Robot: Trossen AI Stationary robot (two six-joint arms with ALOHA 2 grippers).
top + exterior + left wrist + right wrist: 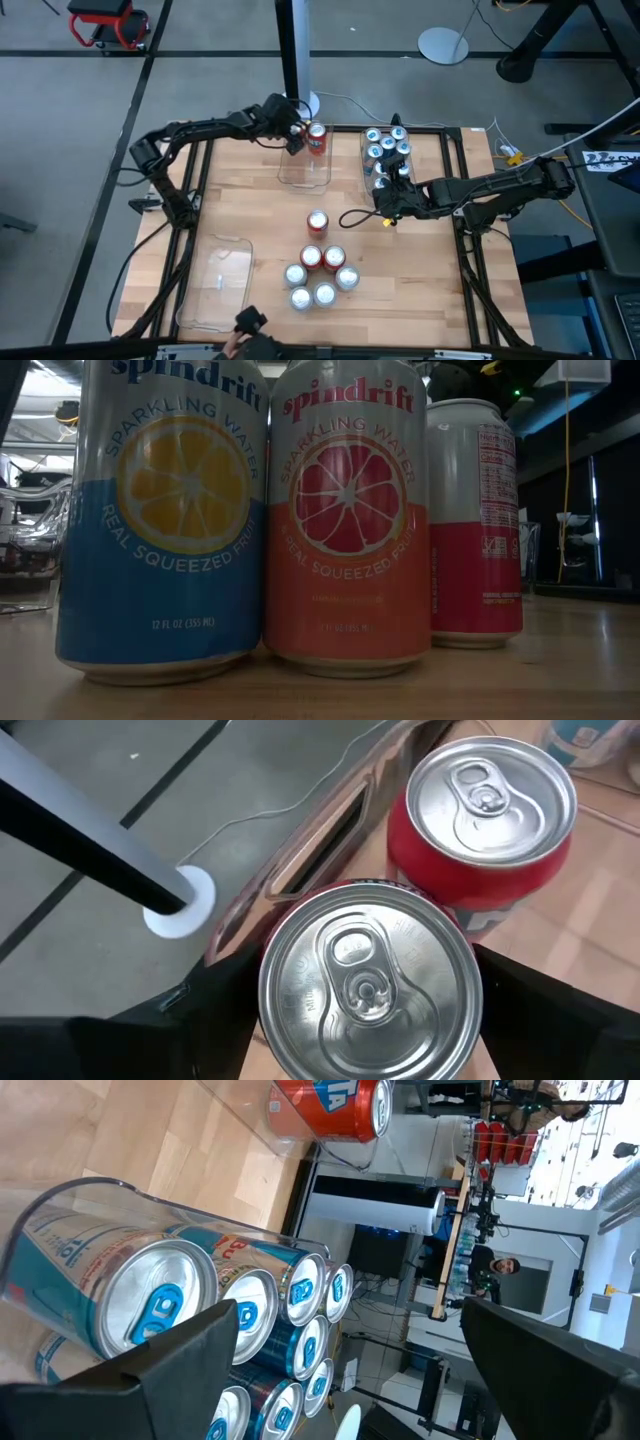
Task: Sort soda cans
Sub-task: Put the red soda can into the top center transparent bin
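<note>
My left gripper [295,137] is at the far middle clear tray [305,172], shut on a red soda can with a silver top [370,982]. A second red can [317,138] stands upright in that tray, right beside it [490,815]. My right gripper [388,200] is open and empty at the near end of the right-hand clear tray [368,172], which holds several blue cans [150,1305]. Several more cans [320,272] stand in a cluster on the table's near middle; the low view shows three of them close up [345,520]. My left gripper pinches the red can between its two fingers [215,1015], one on each opposite side of the can's wall just below the top rim [468,975]. The fingers come from above, pointing down. The can is tilted; I cannot tell whether its base rests on the tray.
An empty clear tray [215,282] lies at the near left. A black post with a white base [180,902] stands beyond the table's far edge. Bare wood lies between the trays and the can cluster. A person shows far off in the room [500,1268].
</note>
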